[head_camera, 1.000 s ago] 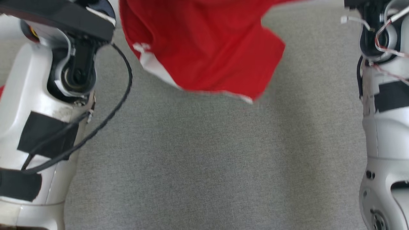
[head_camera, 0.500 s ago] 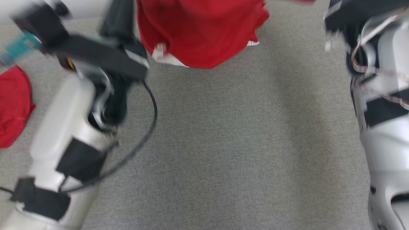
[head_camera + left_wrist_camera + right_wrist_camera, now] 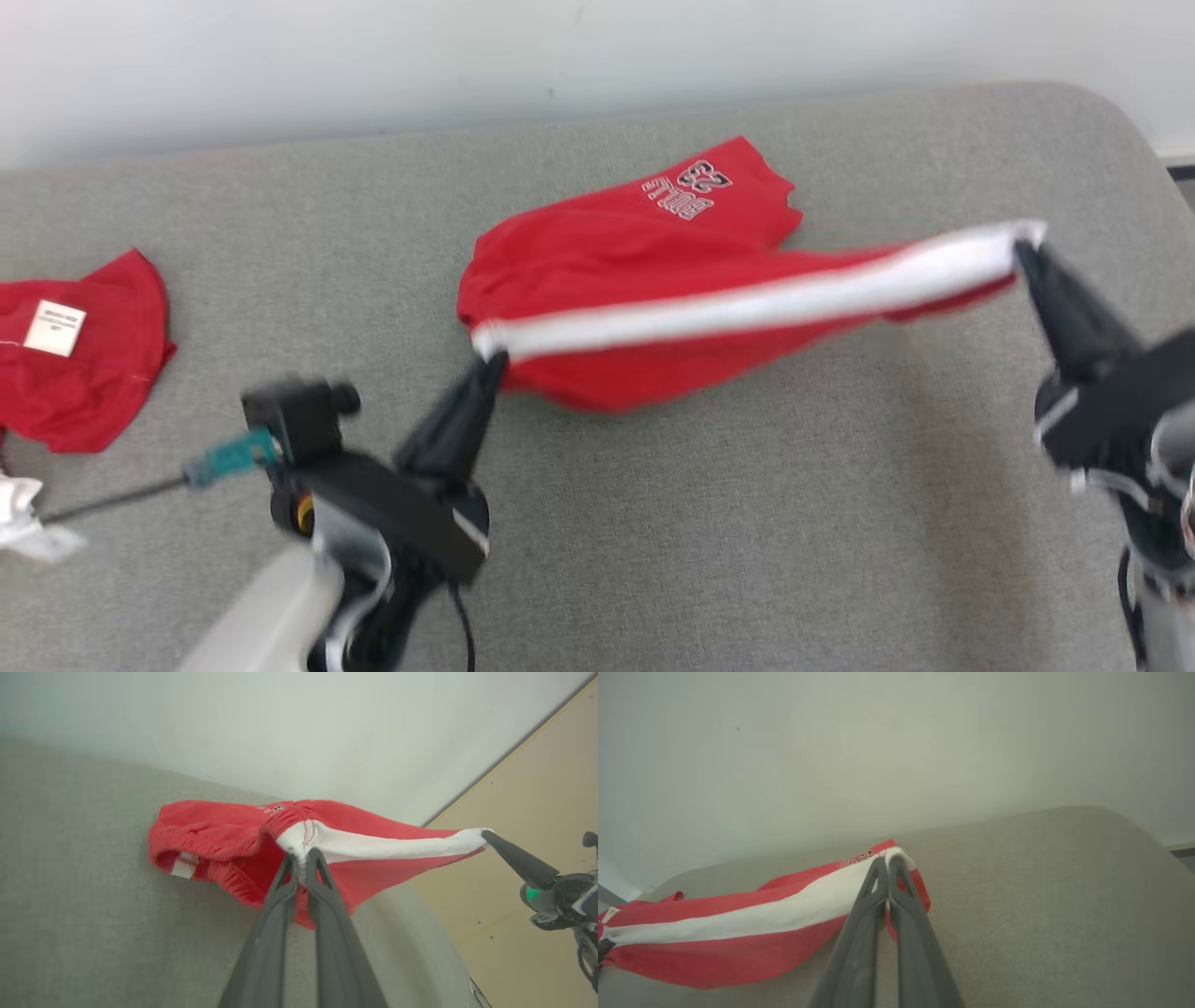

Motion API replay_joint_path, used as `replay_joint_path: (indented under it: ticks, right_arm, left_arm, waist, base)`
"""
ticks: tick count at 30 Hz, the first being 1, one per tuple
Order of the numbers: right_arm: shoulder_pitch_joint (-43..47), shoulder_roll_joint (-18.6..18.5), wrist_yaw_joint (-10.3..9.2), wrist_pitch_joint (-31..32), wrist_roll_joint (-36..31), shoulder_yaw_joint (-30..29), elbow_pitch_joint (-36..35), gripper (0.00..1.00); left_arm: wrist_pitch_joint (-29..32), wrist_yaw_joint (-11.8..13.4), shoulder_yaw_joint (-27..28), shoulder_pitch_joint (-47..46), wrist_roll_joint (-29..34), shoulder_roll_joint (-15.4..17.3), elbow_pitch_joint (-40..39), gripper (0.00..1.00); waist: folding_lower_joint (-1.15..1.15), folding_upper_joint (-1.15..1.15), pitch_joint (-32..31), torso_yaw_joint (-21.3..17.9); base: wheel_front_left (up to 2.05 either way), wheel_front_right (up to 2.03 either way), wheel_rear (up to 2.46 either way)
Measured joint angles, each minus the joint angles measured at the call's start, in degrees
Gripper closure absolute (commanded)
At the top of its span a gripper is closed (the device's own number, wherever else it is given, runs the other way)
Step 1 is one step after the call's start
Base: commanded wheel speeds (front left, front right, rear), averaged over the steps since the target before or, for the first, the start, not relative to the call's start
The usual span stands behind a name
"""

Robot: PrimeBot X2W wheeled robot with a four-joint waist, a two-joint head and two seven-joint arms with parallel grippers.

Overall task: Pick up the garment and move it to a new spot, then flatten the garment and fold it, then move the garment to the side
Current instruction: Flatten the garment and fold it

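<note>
The garment (image 3: 635, 271) is red with a white band and a printed number; it hangs stretched between both grippers, its far part resting on the grey surface. My left gripper (image 3: 490, 359) is shut on the band's left end, seen close in the left wrist view as garment (image 3: 224, 835) pinched at the left gripper (image 3: 302, 856). My right gripper (image 3: 1022, 247) is shut on the band's right end; in the right wrist view the right gripper (image 3: 888, 858) pinches the garment (image 3: 738, 924). The right gripper (image 3: 488, 835) also shows in the left wrist view.
Another red garment (image 3: 75, 355) with a white label lies at the far left of the grey padded surface (image 3: 728, 523). A white crumpled item (image 3: 23, 523) sits at the left edge. A pale wall (image 3: 467, 56) runs behind; the surface's rounded corner is at right.
The head camera has tilted up, so the whole picture shifted. Both grippers now reach forward and low, and the garment is stretched out between them with its far part on the surface.
</note>
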Motion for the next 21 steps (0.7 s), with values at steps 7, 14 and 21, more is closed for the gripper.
replay_joint_path:
  ticks: [7, 14, 21]
  right_arm:
    - [14.62, 4.43, 0.00, 10.56, 0.01, -8.75, -5.53, 1.00]
    - [21.48, 7.68, 0.00, 18.41, -1.47, -11.18, -7.47, 1.00]
    - [28.22, 11.39, 0.00, 30.99, -3.99, -12.39, -6.50, 1.00]
  left_arm:
    - [3.67, 3.38, -3.79, 7.93, 0.46, 2.79, -3.88, 1.00]
    - [6.20, 5.86, -6.67, 12.01, 1.91, 5.03, -5.27, 1.00]
    - [9.62, 8.13, -10.33, 16.58, 2.96, 6.66, -5.33, 1.00]
  waist:
    - [0.00, 0.00, -1.93, 1.06]
    - [0.00, 0.00, -3.20, 1.77]
    - [0.01, 0.00, -4.25, 2.04]
  base:
    - [0.00, 0.00, 0.00]
    - [0.00, 0.00, 0.00]
    - [0.00, 0.00, 0.00]
